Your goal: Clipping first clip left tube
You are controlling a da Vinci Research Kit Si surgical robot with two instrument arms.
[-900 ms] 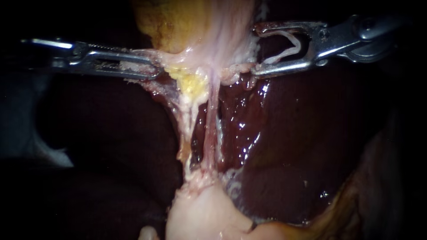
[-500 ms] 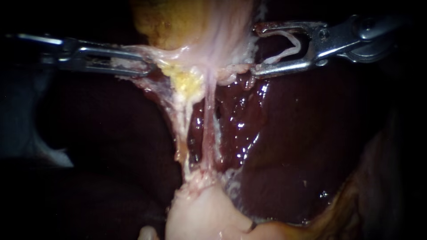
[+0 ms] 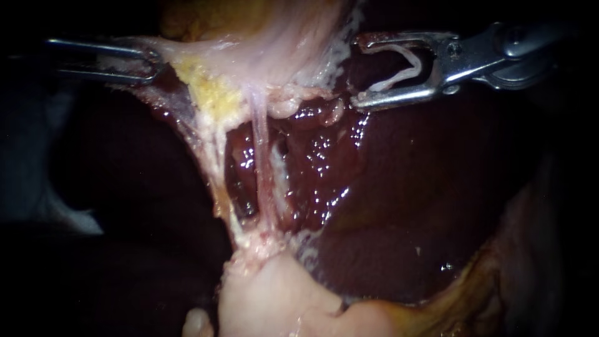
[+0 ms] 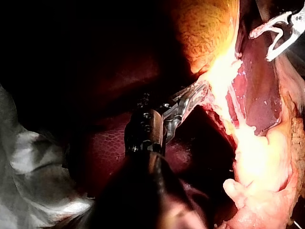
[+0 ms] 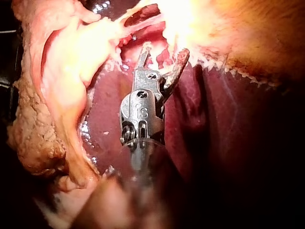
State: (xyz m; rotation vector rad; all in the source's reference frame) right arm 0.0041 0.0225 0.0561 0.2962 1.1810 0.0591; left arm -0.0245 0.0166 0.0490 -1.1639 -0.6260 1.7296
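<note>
My left instrument enters at the upper left, its jaws shut on the pale edge of the gallbladder and pulling it sideways. Below the yellow fat two strands run down: a whitish left tube and a pink right tube, with a dark gap between them. My right instrument comes in from the upper right, jaws wide apart and holding a white clip, clear of both tubes. In the left wrist view its jaws hold the bright tissue. The right wrist view shows spread jaws short of the tissue.
Dark, wet liver fills the middle and right behind the tubes. A pale lump of tissue lies where the tubes end at the near edge. Yellowish fatty tissue borders the lower right. White cloth lies beside my left shaft.
My left instrument has drawn the gallbladder edge to the left and upward. The fat and both tubes shifted left, and the gap over the liver widened. My right instrument has stayed put.
</note>
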